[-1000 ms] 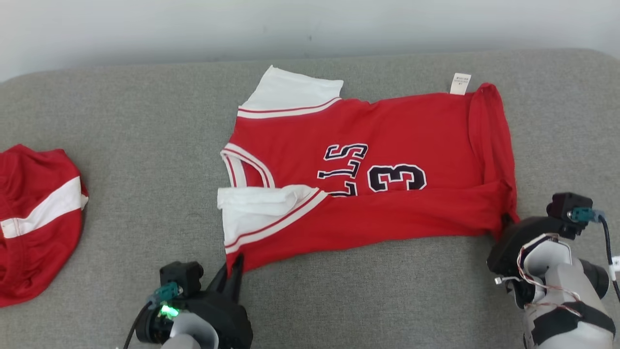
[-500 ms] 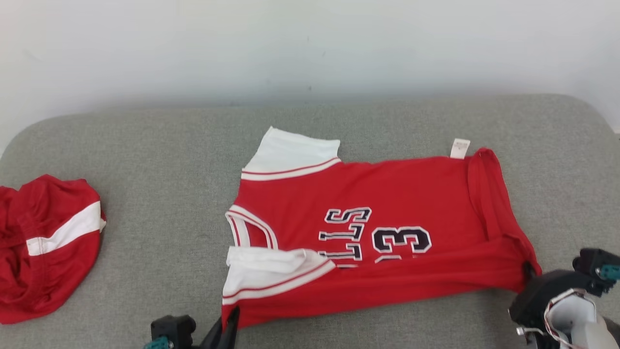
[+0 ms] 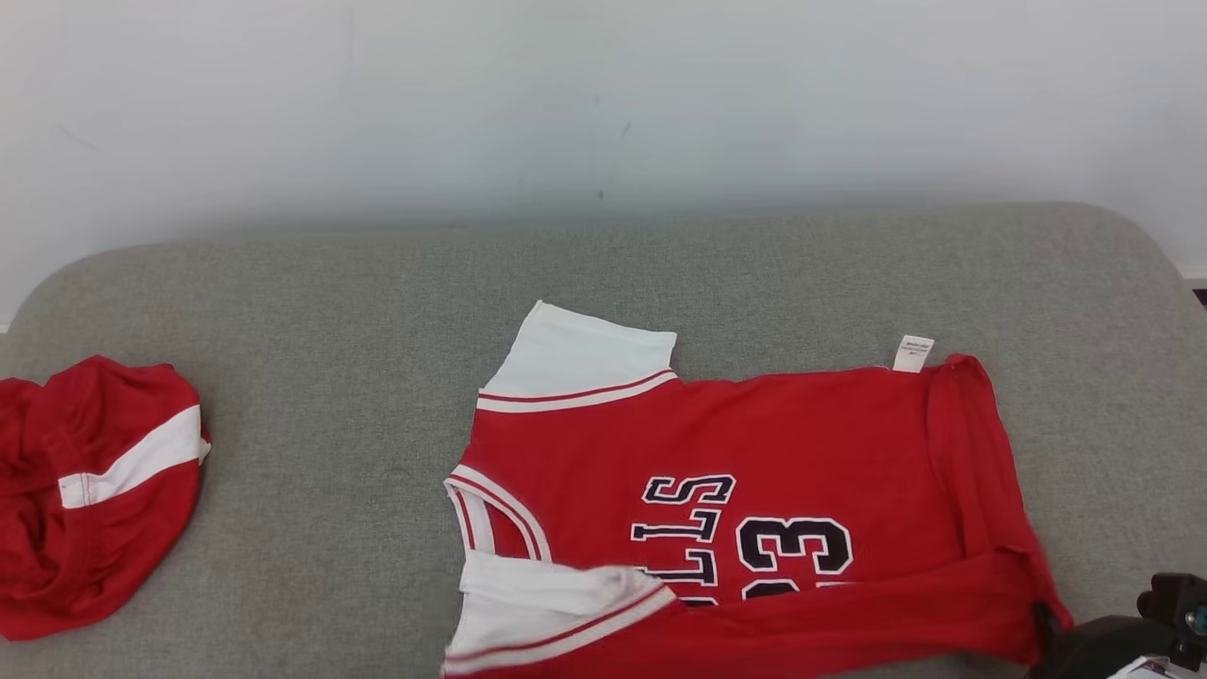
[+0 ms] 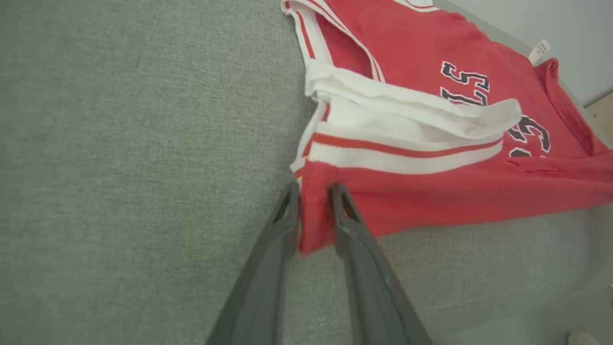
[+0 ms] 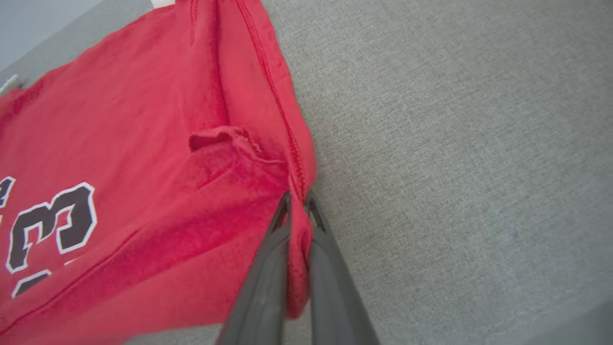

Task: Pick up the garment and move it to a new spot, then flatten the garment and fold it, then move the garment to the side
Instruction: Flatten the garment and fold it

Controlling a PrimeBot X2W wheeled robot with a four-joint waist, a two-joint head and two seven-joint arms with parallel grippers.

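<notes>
My left gripper [image 4: 313, 201] reaches forward, fingers slightly parted; my right gripper [image 5: 297, 203] reaches forward, fingers pinched nearly together.

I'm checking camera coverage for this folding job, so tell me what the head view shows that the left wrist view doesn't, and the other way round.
Head view's extras: the second red garment, lying apart at the left of the grey cushion, and the cushion's rounded far edge.
Left wrist view's extras: the left gripper, with a red corner of the jersey between its fingers; whether they pinch it is unclear.
Shared: the jersey itself, its near white sleeve folded over the front, the dark lettering and the small tag.
</notes>
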